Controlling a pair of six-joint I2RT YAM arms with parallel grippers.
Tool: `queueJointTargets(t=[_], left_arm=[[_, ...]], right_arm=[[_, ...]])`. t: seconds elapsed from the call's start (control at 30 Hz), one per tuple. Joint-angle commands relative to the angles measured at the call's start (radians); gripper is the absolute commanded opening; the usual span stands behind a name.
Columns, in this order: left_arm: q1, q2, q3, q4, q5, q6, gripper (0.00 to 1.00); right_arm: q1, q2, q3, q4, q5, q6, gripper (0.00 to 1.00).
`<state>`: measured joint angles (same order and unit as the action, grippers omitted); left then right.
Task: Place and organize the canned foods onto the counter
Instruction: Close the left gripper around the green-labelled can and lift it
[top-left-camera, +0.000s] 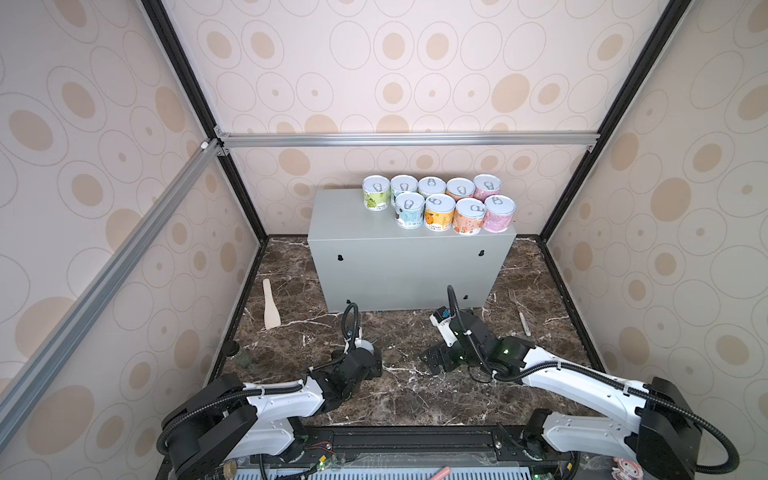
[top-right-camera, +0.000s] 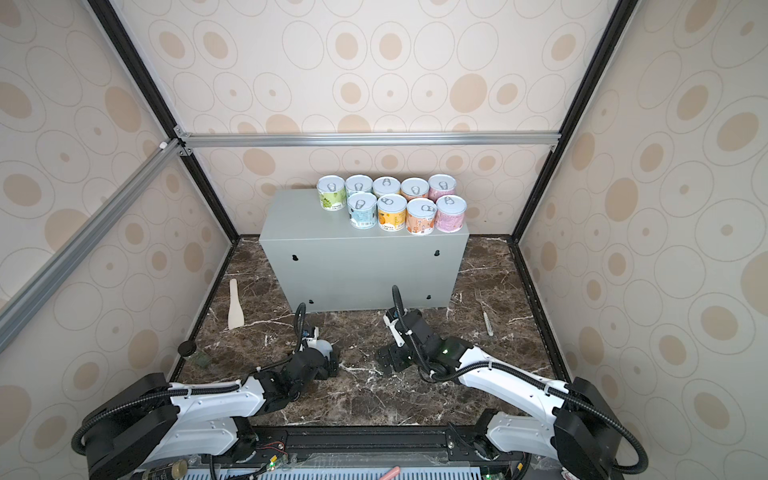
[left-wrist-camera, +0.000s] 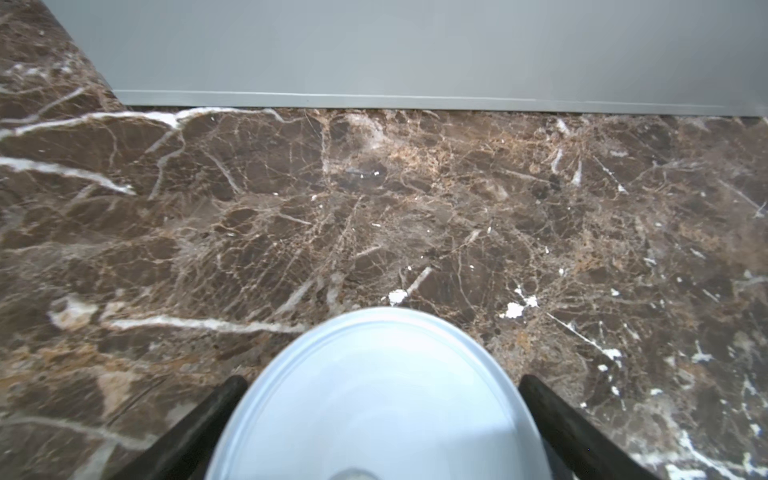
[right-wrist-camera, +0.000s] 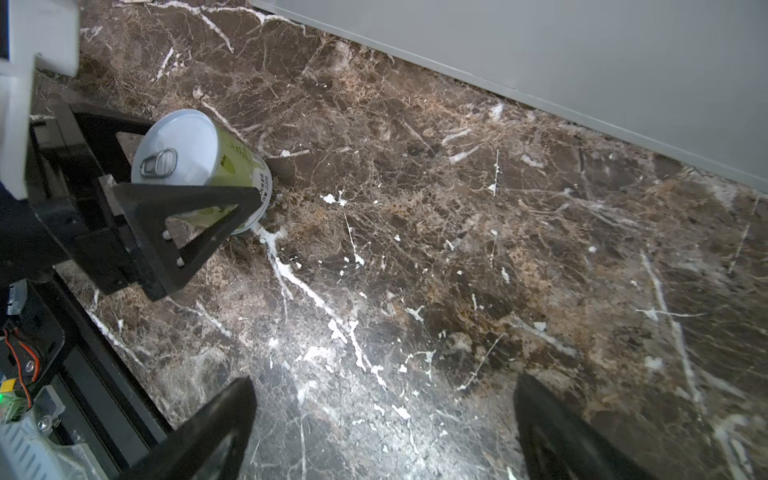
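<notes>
A green-labelled can (right-wrist-camera: 199, 166) is seen standing on the dark marble surface (top-left-camera: 399, 399), in front of the grey counter (top-left-camera: 399, 266). It is flanked by the left gripper (left-wrist-camera: 382, 379), whose fingers are spread wide either side of the silver lid; whether they touch it cannot be told. On the counter's top, towards its right end, nine other cans (top-left-camera: 439, 208) are lined up, five behind and four in front. The right gripper (right-wrist-camera: 382, 415) is held low over bare marble, jaws apart and empty. A wooden spatula (top-left-camera: 271, 307) is laid left of the counter, a fork (top-left-camera: 519, 311) to its right.
</notes>
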<state>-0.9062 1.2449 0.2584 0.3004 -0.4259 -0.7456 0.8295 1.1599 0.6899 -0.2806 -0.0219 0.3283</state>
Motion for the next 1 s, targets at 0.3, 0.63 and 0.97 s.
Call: queueJointTargets(t=[0.3,0.63,0.97], left_arm=[[-0.016,0.179,-0.057,0.274,-0.022,0.035,0.99],[-0.015,0.235,-0.03,0.295,-0.012,0.056,0.91],[-0.015,0.173,-0.038,0.254,-0.003,0.043,0.67]], right_arm=[[-0.014,0.048,-0.002,0.008,0.013,-0.003,0.99],[-0.015,0.115,0.028,0.027,0.002,-0.01,0.99],[-0.019,0.132,0.028,0.039,-0.015,-0.013,0.99]])
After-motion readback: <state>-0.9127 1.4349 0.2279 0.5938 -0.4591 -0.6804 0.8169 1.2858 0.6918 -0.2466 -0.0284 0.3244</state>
